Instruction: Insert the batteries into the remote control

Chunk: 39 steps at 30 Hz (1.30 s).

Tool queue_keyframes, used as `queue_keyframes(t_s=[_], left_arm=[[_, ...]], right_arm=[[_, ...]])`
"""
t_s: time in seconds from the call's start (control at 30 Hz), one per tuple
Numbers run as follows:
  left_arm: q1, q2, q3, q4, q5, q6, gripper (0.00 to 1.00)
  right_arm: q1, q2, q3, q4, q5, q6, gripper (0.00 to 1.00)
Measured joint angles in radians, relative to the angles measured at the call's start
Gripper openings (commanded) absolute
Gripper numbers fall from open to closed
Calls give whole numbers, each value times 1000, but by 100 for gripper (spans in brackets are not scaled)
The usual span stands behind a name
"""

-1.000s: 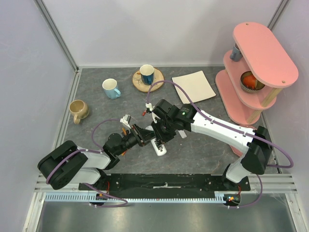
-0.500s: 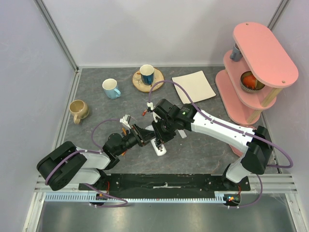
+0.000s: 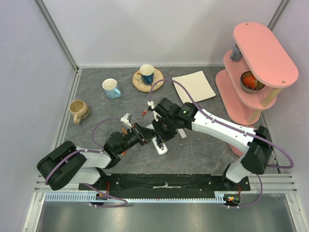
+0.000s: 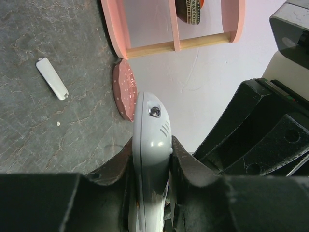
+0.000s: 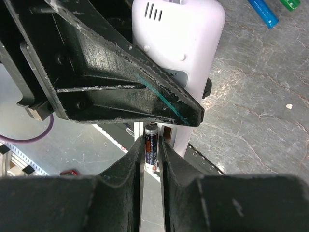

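Now pinching remote [image 4: 151,130] in left gripper [image 4: 151,162], centre of table [image 3: 203,145]; clamping battery [image 5: 151,140] in right gripper [image 5: 151,147], just beside remote. Blue battery [image 5: 263,12], green battery [image 5: 288,5] loose on table.

Lab test cell: white panels [image 3: 159,29] enclosing a grey table [image 3: 203,150].

Seen from above, the remote [image 3: 161,148] lay largely hidden beneath the left gripper [image 3: 146,135] and the right gripper [image 3: 159,137], with only its white end showing. On the right wrist camera, the left gripper's black finger masked the remote's middle. The battery [image 5: 151,144] clamped between the right fingers lost its lower end behind them. Beyond the fingertips, a blue battery [image 5: 263,12] and a green battery [image 5: 289,4] were cut off by the top edge.
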Motion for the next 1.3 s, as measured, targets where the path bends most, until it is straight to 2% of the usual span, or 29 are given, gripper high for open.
queue_keyframes(t_s=[0.7,1.1,1.3], left_arm=[[-2,0,11,63,-24,-2,2],[-5,4,12,79,-26,-2,2],[-5,6,12,80,-25,-2,2]], right_arm=[[9,8,98,-57,31,-7,39],[9,8,141,-100,64,-14,43],[6,7,214,-137,94,-19,45]])
